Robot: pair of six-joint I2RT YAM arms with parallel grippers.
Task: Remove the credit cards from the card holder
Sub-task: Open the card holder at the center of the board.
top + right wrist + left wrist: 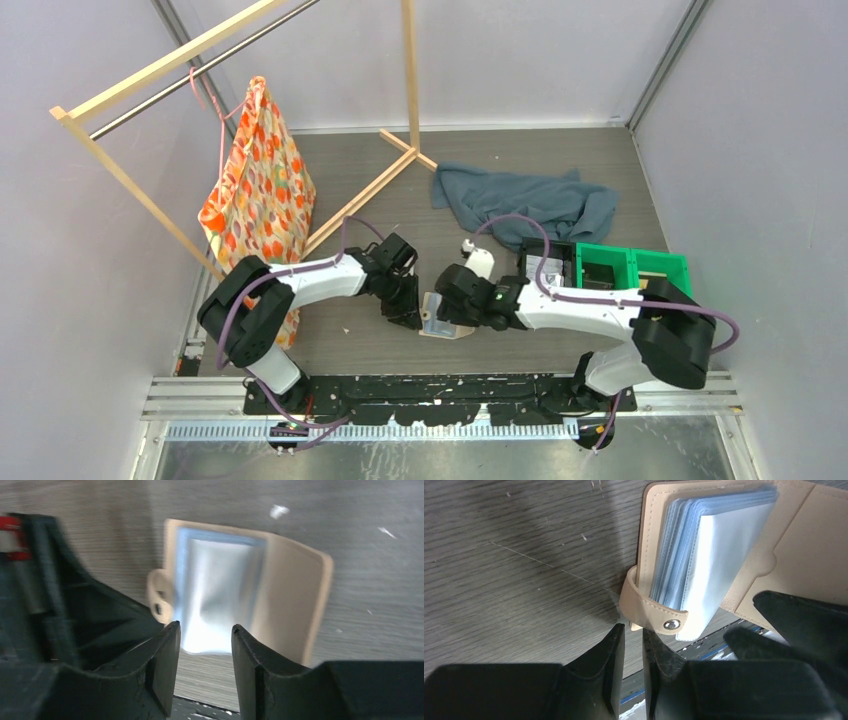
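Card holder point(794, 545) lies open on the wood-grain surface point(524, 580), directly ahead of both end effectors and between them.

- Left end effector point(633, 630): jaws almost together with a slim gap, nothing seen gripped. The tab point(644, 607), with its snap point(671, 625), curls just beyond the fingertips and slightly to their right.
- Right end effector point(205, 627): jaws parted and unclenched. The lower edge of the plastic sleeves point(215, 590) sits right at the gap, and I cannot tell if it touches.
- Credit cards: none visible. The sleeves read pale blue-grey and no dark card edge shows, so the cards are either tucked deep inside or hidden.

Handling, as judged:
- The holder looks light and limp, and is likely to skate on this smooth surface if tugged from one side only.
- The sleeves are thin, slick and floppy. Pinching them risks lifting the whole fan rather than a card.
- The cards should be stiff, thin and glossy, so they will be slippery.

Where to grip:
- Pin the tan cover or the tab with one end effector.
- With the other, nip a card's exposed short edge at a sleeve mouth, flat across both faces, and draw it straight out along the pocket.
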